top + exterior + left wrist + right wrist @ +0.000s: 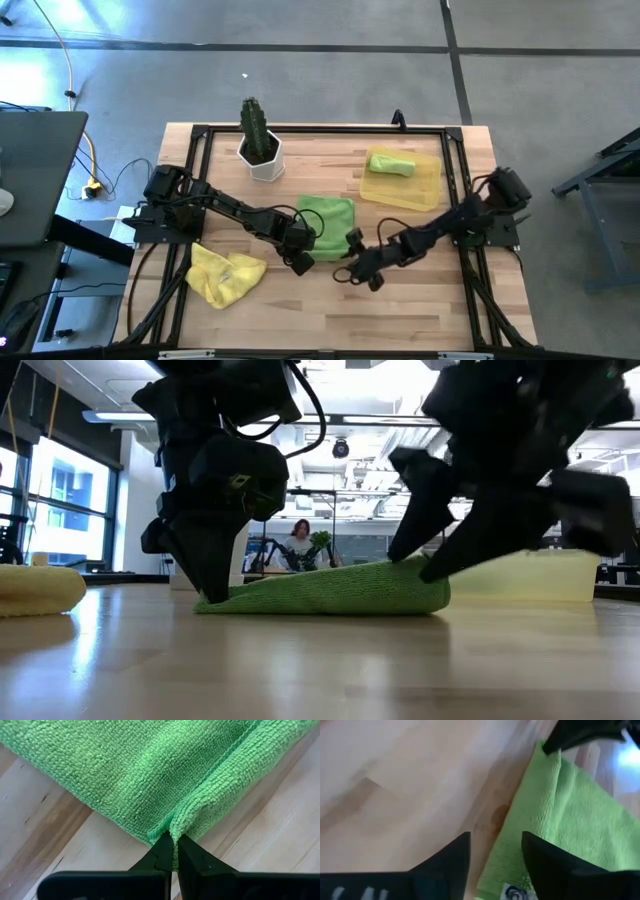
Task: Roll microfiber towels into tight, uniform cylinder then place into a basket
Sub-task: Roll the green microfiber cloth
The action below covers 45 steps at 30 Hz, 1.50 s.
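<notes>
Three towels on the wood table (pixel 330 310), left to right. Yellow towel (pixel 226 274) is crumpled in a loose heap near the table's front-left, untouched; in the low view it shows as a soft lump at the far left edge (pixel 38 588). Flat green towel (pixel 326 222) lies mid-table, folded, looped pile texture, a doubled hem along one edge. Left gripper (pixel 301 260) has its fingers pinched together on that towel's front-left corner; the left wrist view shows the fabric bunched between the tips (pixel 174 851). Right gripper (pixel 352 255) sits at the towel's front-right corner, fingers parted a moderate gap, straddling the towel's edge; probably not gripping anything, though the right wrist view is too oblique to be sure. A white label shows at that corner. Rolled green towel (pixel 391 163) is a short fat cylinder lying inside the basket (pixel 415 192), a shallow translucent yellow tray at back-right. One cactus pot (pixel 262 155) stands at back-left, apart from everything. One person (pixel 299 543) sits far off in the room behind.
</notes>
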{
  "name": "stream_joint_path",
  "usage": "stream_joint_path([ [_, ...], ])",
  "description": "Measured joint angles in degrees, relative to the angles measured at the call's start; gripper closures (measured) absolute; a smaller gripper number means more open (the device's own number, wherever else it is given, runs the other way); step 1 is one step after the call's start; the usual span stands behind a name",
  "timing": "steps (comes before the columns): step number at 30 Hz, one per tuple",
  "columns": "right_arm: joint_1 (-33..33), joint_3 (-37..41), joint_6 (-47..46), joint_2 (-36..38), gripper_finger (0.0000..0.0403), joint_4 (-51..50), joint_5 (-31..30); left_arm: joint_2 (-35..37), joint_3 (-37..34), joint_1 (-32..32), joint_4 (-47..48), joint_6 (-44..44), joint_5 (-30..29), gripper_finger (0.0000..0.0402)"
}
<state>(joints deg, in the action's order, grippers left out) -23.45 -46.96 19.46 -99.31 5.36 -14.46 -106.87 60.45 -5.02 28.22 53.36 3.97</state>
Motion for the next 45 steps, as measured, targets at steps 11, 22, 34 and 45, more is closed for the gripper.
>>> stream_joint_path([
  [11,3.47,0.0,-4.29,-2.01,0.0177,-4.77,-0.1,0.0,0.0,0.0,-0.17,0.0,-0.03,0.0401],
  [22,4.32,-0.13,-14.1,-1.94,0.0268,-7.86,1.55,-0.24,-0.13,-0.21,-7.26,0.46,2.2,0.0401],
  [34,5.66,-0.22,-19.61,-1.8,0.0393,-10.84,4.66,-0.37,-0.09,-4.26,-10.42,5.13,5.22,0.0387],
  [45,11.85,-0.11,-23.56,-1.83,0.0401,-10.43,26.41,-0.25,6.98,-5.87,-4.7,-13.7,5.25,0.0359],
])
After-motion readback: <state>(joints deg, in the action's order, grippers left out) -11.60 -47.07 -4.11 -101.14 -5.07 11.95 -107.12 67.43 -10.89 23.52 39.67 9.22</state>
